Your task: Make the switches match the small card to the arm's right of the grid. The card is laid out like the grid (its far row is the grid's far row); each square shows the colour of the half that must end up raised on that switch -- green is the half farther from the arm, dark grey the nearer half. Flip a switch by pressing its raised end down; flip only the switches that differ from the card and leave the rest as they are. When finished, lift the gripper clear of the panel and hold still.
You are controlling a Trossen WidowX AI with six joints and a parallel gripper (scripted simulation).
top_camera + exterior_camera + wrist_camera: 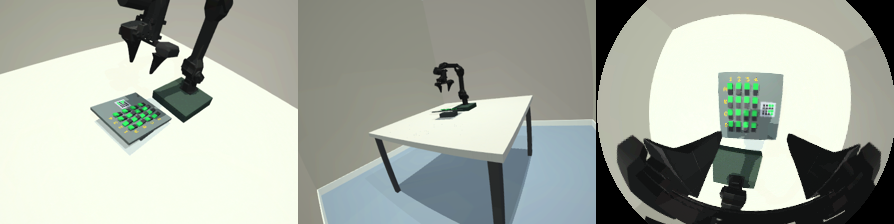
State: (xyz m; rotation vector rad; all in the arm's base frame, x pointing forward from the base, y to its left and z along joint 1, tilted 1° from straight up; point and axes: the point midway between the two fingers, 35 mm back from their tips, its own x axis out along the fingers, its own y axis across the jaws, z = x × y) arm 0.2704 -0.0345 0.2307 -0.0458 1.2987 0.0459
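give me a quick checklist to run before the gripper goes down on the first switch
1. Gripper clear of the panel: ok, it hangs well above.
2. Gripper holding nothing: ok, fingers spread wide and empty.
3. Card in view: ok, it sits on the panel beside the switches.
4. Card squares readable: cannot tell, too small to sort green from grey.
5. Which half of each switch is raised: cannot tell at this size.
6. Panel lying flat: not ok, the exterior view shows it tilted on a dark block.

Bright even light, soft shadows, fisheye-warped wrist view.
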